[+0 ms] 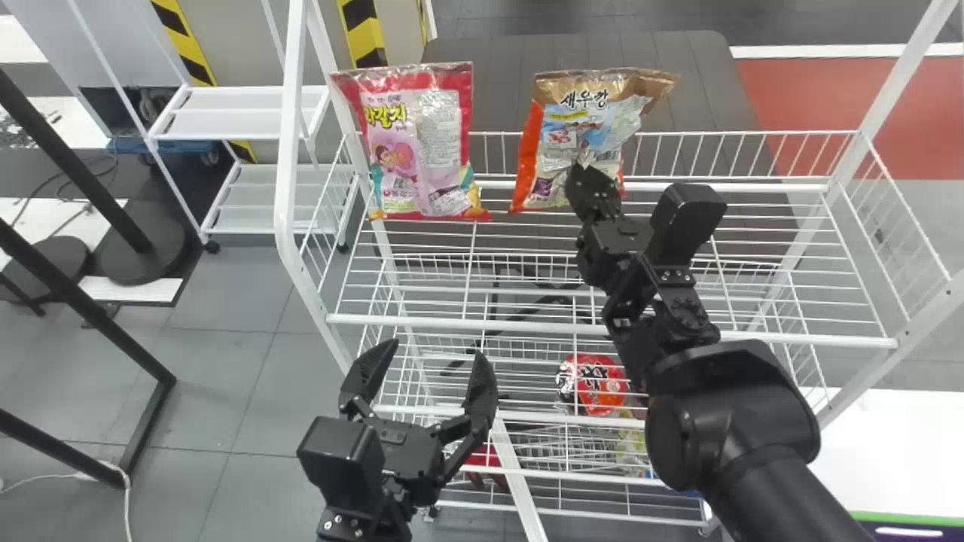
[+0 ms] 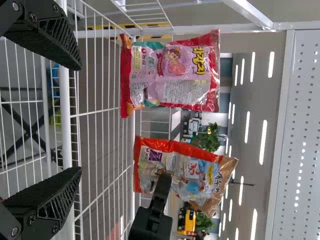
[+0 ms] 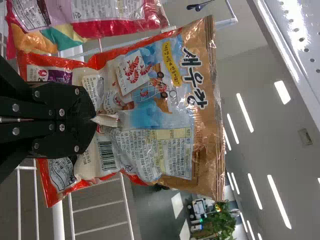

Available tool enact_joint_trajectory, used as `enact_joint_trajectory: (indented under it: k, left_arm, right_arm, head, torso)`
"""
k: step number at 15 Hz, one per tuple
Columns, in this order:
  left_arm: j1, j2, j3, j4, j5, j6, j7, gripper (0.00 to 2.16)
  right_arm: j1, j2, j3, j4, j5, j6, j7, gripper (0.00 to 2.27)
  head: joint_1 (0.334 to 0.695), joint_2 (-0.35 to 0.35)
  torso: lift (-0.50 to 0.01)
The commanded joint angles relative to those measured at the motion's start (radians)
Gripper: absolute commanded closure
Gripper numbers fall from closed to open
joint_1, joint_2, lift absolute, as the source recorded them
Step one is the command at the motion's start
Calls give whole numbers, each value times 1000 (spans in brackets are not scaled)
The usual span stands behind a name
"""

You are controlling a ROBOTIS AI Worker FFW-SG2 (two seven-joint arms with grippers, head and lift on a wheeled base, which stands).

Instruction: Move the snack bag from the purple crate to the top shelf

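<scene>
Snack bag (image 3: pixel 160 117), pinched by the right tool (image 3: pixel 95 120), should settle squarely on the top shelf (image 1: pixel 482 325) before any release.

A gap separates the pink bag (image 1: pixel 418 150) and orange snack bag (image 1: pixel 561 135), wire railing (image 1: pixel 753 133) crossing behind.

We note a grey tiled floor (image 1: pixel 241 301) with a white wheeled cart (image 1: pixel 233 113) on it. Overhead, we record lit strip lights (image 3: pixel 279 201).

I get bright light from ceiling strips (image 3: pixel 279 201), with glare on the perforated panel (image 3: pixel 292 25) and sheen across the snack bag (image 3: pixel 207 125)
</scene>
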Motion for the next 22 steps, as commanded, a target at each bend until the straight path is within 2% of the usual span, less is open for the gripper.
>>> enact_joint_trajectory:
  k: [1, 7, 19, 22]
  left_arm:
    - [-1, 0, -1, 2, 0, -3, 0, 103]
    - [-1, -1, -1, 9, 0, -15, 3, 103]
    - [-1, -6, -1, 18, 0, -24, 3, 103]
    - [-2, -8, -1, 18, 0, -24, 3, 103]
  right_arm:
    - [-10, 1, 19, 14, -11, 1, 0, 2132]
    - [-59, 1, 20, 108, -43, -9, 29, 2132]
    - [-82, 1, 36, 128, -75, 13, 40, 2125]
    - [-88, 1, 36, 134, -74, 13, 40, 1997]
  head:
    - [695, 106]
    - [695, 113]
    - [695, 119]
    - [695, 117]
  torso:
    - [0]
    - [0]
    - [0]
    - [0]
